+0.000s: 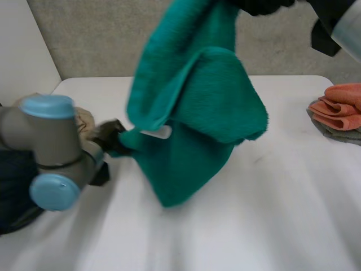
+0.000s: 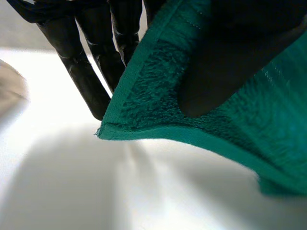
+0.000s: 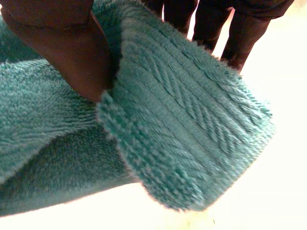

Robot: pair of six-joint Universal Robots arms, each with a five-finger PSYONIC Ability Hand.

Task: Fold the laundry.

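A teal towel (image 1: 197,107) hangs over the white table (image 1: 271,214), its lowest tip close to the tabletop. My right hand (image 1: 260,5) holds its upper edge high at the back. In the right wrist view the thumb (image 3: 72,52) presses a fold of the towel (image 3: 192,129) against the fingers (image 3: 235,28) behind it. My left hand (image 1: 111,137) pinches a lower corner at the towel's left side, just above the table. In the left wrist view its thumb (image 2: 216,81) clamps the hemmed corner (image 2: 144,110) against the fingers (image 2: 91,81).
A stack of folded orange and grey cloths (image 1: 340,113) lies at the table's right edge. A beige cloth (image 1: 84,118) sits at the left behind my left arm (image 1: 48,152). A dark bundle (image 1: 14,192) lies at the near left.
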